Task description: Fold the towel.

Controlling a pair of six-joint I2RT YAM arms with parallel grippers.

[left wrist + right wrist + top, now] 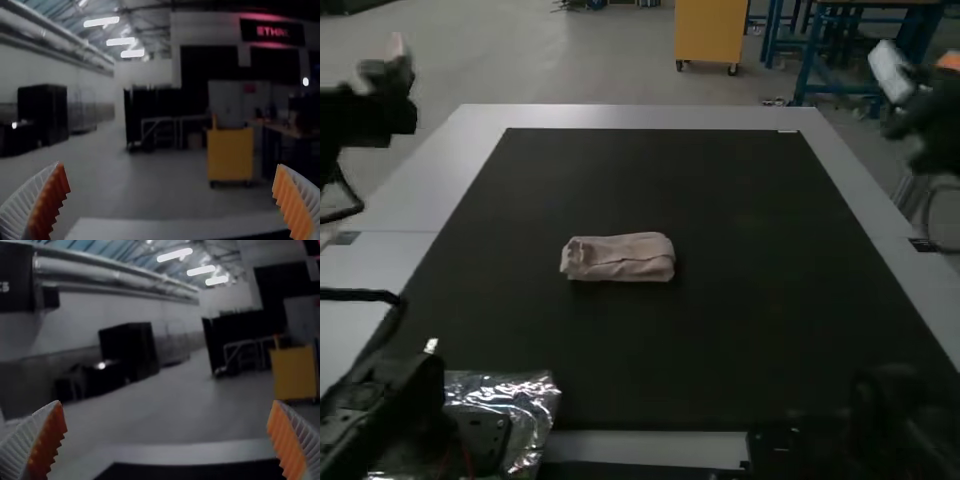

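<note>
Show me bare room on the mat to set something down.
On the black mat, beyond the towel to the far edge, and right of the towel. Crowded: near left corner, with foil and the left arm's base.

A: What was the surface?

B: Pale grey tabletop [620, 117]; a large black mat [650, 180] covered its middle.

A: And on it?

B: The pinkish-beige towel [620, 260] lay near the mat's middle, folded into a compact oblong, its length running left to right. Crinkled silvery film [532, 400] sat at the near left, partly hidden.
</note>
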